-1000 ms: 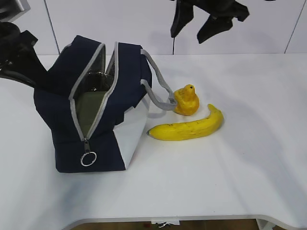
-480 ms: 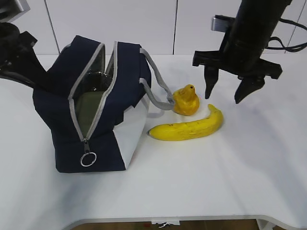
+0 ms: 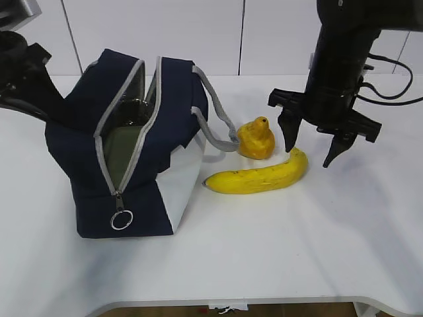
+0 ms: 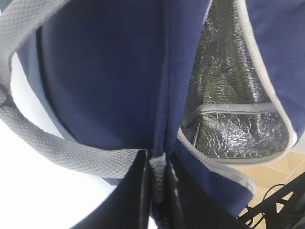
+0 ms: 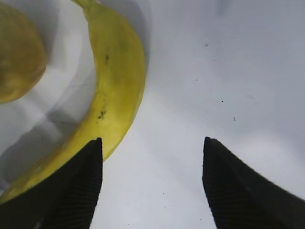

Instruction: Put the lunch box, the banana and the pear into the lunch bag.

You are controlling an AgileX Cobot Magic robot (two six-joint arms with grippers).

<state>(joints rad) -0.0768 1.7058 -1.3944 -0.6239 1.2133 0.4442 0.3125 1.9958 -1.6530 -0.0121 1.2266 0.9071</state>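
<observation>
Right gripper [image 3: 310, 150]: jaws spread wide, pointing straight down, holding nothing. It hangs well above the white table [image 3: 277, 244], over the stem end of the banana [image 3: 259, 176]. In the right wrist view one finger [image 5: 71, 191] sits right at the banana's [image 5: 102, 107] edge, and the other finger is well clear over bare table; the fingers are not yet touching the fruit.

Banana: lies flat on the table, running from below this gripper away toward the lunch bag [image 3: 125, 142].

Pear [image 3: 256, 139]: stands upright on the table just beside the gripper's bag-side finger, between that finger and the bag. It appears as a blurred yellow mass [image 5: 16, 52] at the edge of the right wrist view.

Left gripper [image 4: 159, 191]: fingers pressed together on a fold of the bag's [image 4: 105, 71] navy fabric next to the grey handle [image 4: 62, 152]. The zipper opening gapes alongside this grip, exposing silver lining [image 4: 228, 109].

Lunch box [image 3: 125, 148]: a pale green surface inside the open bag, well apart from the right gripper; details cannot be made out
</observation>
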